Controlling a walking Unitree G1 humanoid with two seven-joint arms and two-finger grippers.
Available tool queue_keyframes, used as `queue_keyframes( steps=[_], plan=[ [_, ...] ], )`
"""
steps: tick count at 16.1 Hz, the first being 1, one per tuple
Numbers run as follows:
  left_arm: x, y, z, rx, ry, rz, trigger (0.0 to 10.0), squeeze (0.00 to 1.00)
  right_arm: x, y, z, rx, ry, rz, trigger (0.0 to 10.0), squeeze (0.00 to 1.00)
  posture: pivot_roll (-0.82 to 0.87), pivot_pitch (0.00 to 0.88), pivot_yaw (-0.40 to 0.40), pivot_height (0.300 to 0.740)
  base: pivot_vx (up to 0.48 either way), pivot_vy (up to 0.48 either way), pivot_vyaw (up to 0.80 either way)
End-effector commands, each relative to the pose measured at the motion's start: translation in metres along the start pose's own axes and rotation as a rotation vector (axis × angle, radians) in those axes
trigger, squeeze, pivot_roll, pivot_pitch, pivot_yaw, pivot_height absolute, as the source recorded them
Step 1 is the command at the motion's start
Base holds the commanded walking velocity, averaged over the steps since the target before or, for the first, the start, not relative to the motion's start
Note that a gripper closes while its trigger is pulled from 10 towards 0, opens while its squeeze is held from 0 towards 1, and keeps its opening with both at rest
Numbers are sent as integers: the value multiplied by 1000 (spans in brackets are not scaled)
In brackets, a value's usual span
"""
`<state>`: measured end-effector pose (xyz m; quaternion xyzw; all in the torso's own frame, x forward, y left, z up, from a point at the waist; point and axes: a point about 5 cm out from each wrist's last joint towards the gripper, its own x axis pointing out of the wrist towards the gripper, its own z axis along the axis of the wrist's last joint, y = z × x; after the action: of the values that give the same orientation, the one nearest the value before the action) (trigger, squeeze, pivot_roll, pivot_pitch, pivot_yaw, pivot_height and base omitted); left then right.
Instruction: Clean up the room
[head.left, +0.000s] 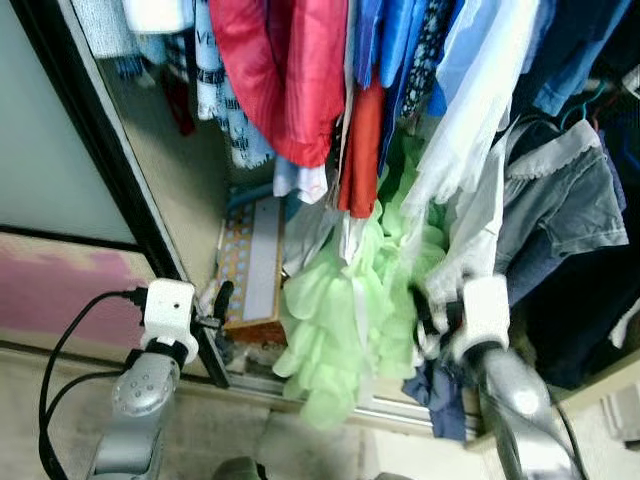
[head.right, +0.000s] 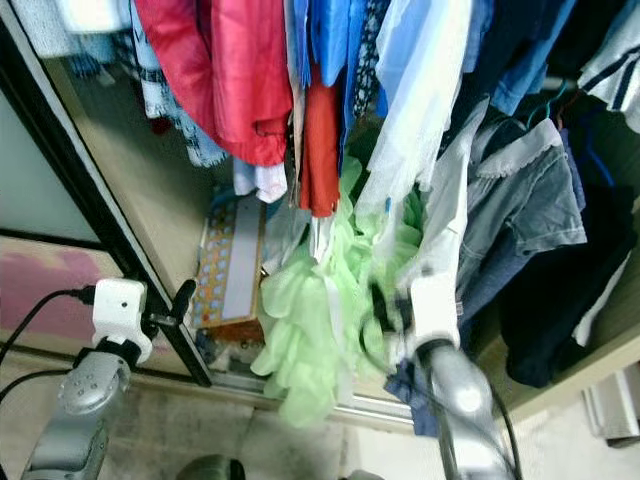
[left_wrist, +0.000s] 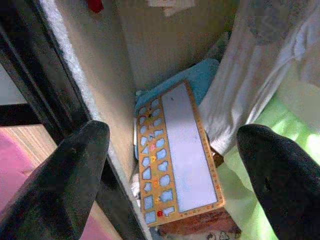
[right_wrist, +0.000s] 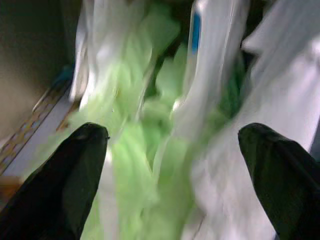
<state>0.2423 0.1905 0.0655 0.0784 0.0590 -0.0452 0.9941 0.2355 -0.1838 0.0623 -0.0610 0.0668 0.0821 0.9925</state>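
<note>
I face an open wardrobe packed with hanging clothes. A pale green ruffled garment (head.left: 340, 320) hangs low in the middle, beside a long white garment (head.left: 470, 130). My right gripper (head.left: 425, 320) is pushed in among the green ruffles and the white cloth. In the right wrist view its fingers (right_wrist: 75, 170) stand wide apart, open, with blurred green fabric (right_wrist: 135, 150) ahead of them. My left gripper (head.left: 218, 325) is open at the wardrobe's lower left corner, by the black door frame (head.left: 110, 150). It points at a flat orange-edged board (left_wrist: 180, 155) on the wardrobe floor.
A red jacket (head.left: 285, 70), blue shirts and a grey-blue shirt (head.left: 560, 200) hang above and to the right. A frosted sliding door (head.left: 40, 150) stands on the left, with a pink surface (head.left: 60, 285) below it. The wardrobe's metal floor track (head.left: 390, 408) runs just before me.
</note>
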Motion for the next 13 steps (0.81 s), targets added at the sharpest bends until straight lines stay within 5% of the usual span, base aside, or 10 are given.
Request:
queue_keyframes(
  steps=[1,2,5,9,13],
  plan=[
    [-1,-1,4,16,-26,-14,10000,0,1,-2,9,10,-52,-10,10000,0,8,0,-4,740,0,0,0],
    [-1,4,11,4,-87,36,10000,0,1,-6,16,-94,-131,-56,10000,0,40,0,-31,740,0,0,0],
    [-12,6,17,20,-118,69,10000,0,-3,-12,24,-16,-155,-157,10000,0,33,0,-50,740,0,0,0],
    [-59,12,-2,28,7,93,10000,0,-29,2,20,23,-135,-132,10000,0,23,88,-70,740,0,0,0],
    [-54,16,10,119,-45,38,10000,0,-38,6,15,34,-116,-142,10000,0,1,119,-26,740,0,0,0]
  ],
)
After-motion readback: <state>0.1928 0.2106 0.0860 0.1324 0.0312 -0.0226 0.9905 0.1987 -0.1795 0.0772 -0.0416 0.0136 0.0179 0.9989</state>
